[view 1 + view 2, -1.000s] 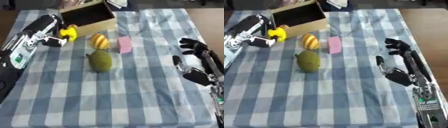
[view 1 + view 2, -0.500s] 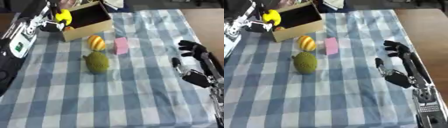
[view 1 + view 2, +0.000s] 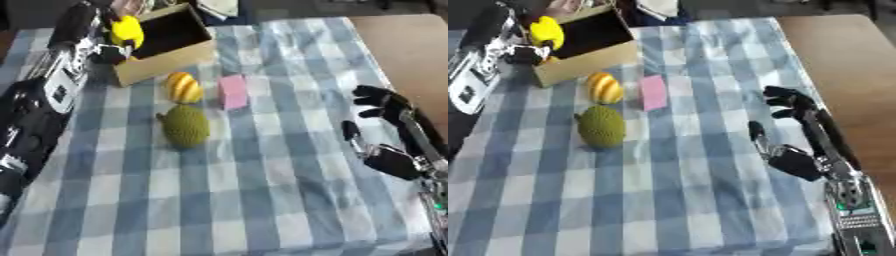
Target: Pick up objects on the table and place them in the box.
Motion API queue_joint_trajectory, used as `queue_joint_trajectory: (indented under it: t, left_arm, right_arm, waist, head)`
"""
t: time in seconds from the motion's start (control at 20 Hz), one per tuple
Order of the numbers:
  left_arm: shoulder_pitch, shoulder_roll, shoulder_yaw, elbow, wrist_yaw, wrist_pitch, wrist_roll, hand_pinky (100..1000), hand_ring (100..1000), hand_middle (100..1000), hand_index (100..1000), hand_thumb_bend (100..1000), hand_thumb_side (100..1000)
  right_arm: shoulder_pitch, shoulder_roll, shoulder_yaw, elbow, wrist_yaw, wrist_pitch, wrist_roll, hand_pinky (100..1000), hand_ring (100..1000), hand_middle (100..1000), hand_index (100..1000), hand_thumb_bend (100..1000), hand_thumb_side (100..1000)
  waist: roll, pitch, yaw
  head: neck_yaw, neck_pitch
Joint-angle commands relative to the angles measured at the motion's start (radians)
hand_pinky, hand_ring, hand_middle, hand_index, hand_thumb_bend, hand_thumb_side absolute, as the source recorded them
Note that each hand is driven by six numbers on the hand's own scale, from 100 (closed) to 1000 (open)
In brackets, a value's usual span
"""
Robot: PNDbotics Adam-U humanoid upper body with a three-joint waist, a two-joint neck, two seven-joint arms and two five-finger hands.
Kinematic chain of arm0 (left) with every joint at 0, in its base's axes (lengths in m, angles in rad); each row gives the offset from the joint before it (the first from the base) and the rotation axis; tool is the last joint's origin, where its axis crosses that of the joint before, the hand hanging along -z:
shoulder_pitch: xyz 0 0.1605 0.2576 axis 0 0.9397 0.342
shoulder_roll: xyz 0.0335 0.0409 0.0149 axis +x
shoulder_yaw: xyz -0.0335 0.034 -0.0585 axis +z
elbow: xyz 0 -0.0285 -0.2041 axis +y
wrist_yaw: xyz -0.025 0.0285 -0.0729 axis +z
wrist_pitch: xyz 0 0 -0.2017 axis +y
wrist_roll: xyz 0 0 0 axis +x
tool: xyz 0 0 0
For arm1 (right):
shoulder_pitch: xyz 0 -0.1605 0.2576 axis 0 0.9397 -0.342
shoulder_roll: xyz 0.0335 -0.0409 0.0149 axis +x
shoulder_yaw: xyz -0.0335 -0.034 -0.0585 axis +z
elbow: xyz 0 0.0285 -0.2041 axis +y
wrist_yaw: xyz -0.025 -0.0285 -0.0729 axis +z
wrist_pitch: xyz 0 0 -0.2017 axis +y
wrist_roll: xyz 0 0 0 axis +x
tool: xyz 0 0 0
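My left hand [image 3: 98,47] is shut on a yellow object [image 3: 127,31] and holds it at the left edge of the open cardboard box [image 3: 175,52] at the far left. On the checked cloth lie a yellow-orange striped fruit [image 3: 184,87], a pink block [image 3: 232,91] to its right, and a bumpy green fruit [image 3: 185,125] nearer me. My right hand [image 3: 798,145] is held open above the right side of the table, fingers up, apart from all objects.
The blue-and-white checked cloth [image 3: 262,190] covers the table. Bare brown tabletop [image 3: 407,45] shows at the far right. Cloth-like items [image 3: 214,7] lie behind the box at the far edge.
My left hand has carried the yellow object to the box's left edge. The camera has tilted, shifting the whole picture. The right hand keeps its pose.
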Motion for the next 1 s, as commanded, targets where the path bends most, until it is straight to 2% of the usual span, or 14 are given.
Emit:
queue_joint_trajectory:
  t: [0.05, 0.15, 0.25, 0.45, 0.7, 0.75, 1.0]
  left_arm:
    - [-0.026, 0.017, 0.009, 0.006, -0.018, -0.003, -0.026, 720, 657, 681, 806, 560, 398]
    - [-0.019, 0.026, 0.005, -0.008, -0.025, -0.013, -0.072, 754, 711, 739, 839, 611, 464]
    - [-0.013, 0.043, 0.004, -0.036, -0.026, -0.019, -0.105, 761, 721, 752, 839, 640, 502]
    - [0.019, 0.098, -0.006, -0.151, 0.031, -0.037, -0.139, 742, 681, 715, 811, 625, 492]
    - [0.117, 0.203, -0.019, -0.387, 0.202, -0.055, -0.186, 720, 642, 676, 791, 564, 469]
    - [0.143, 0.223, -0.017, -0.435, 0.24, -0.05, -0.192, 718, 638, 672, 788, 574, 471]
    - [0.285, 0.258, 0.021, -0.656, 0.422, -0.011, -0.172, 700, 614, 646, 773, 534, 440]
  right_arm:
    - [-0.012, -0.015, 0.0, -0.01, -0.008, -0.003, 0.005, 721, 818, 813, 893, 224, 420]
    - [-0.013, -0.016, -0.002, -0.01, -0.008, -0.002, 0.004, 721, 817, 812, 893, 223, 420]
    - [-0.014, -0.015, -0.004, -0.011, -0.007, -0.001, 0.003, 721, 817, 812, 892, 222, 420]
    - [-0.017, -0.019, -0.011, -0.011, -0.002, 0.002, -0.002, 722, 817, 812, 893, 222, 420]
    - [-0.036, -0.026, -0.018, -0.01, 0.011, 0.005, -0.009, 723, 817, 812, 894, 211, 427]
    - [-0.042, -0.029, -0.018, -0.008, 0.014, 0.005, -0.009, 723, 817, 812, 894, 221, 419]
    - [-0.091, -0.053, -0.011, 0.014, 0.021, 0.004, -0.008, 725, 816, 812, 897, 224, 416]
  waist:
    - [0.015, -0.032, -0.002]
    - [0.015, -0.03, 0.0]
    - [0.016, -0.027, 0.004]
    - [0.016, -0.023, 0.022]
    - [0.016, -0.022, 0.049]
    - [0.016, -0.021, 0.054]
    - [0.009, -0.019, 0.084]
  head:
    - [0.001, -0.013]
    - [-0.002, -0.014]
    - [-0.006, -0.017]
    - [-0.017, -0.018]
    - [-0.029, -0.019]
    - [-0.031, -0.019]
    - [-0.043, -0.019]
